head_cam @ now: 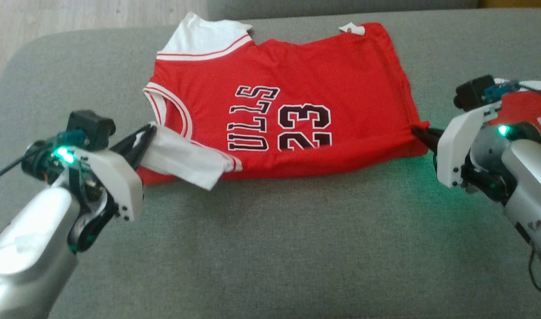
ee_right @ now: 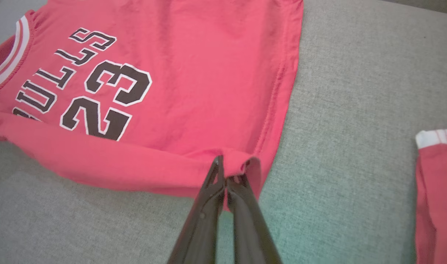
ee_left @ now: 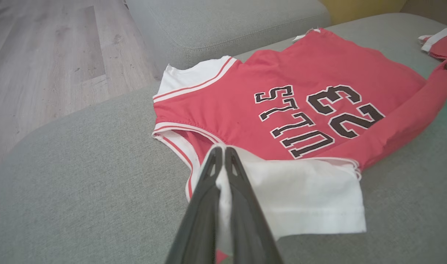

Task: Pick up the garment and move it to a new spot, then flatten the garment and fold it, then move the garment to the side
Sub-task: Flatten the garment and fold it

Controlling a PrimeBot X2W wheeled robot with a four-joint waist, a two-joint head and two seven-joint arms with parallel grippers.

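Garment: a red basketball jersey (head_cam: 341, 79) with white sleeves and black "BULLS 23" lettering is laid across the middle of a grey sofa cushion (head_cam: 270, 248), neck to the left and hem to the right.
Near edge: a long strip of the jersey's near side (ee_right: 99, 161) is seen lifted and rolled over toward the far side, partly covering the lettering.
Left end effector: the left end effector (head_cam: 148, 130) is closed, and the near white sleeve (head_cam: 186, 159) is pinched between its fingers.
Right end effector: the right end effector (head_cam: 419, 132) is closed, and the near hem corner (ee_right: 242, 161) is gripped.
Step in hand: folding is judged to be under way, with the near side being carried over the body of the jersey; the move to the side is not yet done.
Next move: both ends would need to be carried toward the far side together and at equal height, so that the crease stays straight, before the cloth is released.
Containers: none is made out; the jersey lies directly on the cushion.
Other things: a second red garment with white trim (head_cam: 523, 110) is lying at the right, apart from the jersey; a wood floor (ee_left: 44, 55) is seen beyond the cushion on the left.
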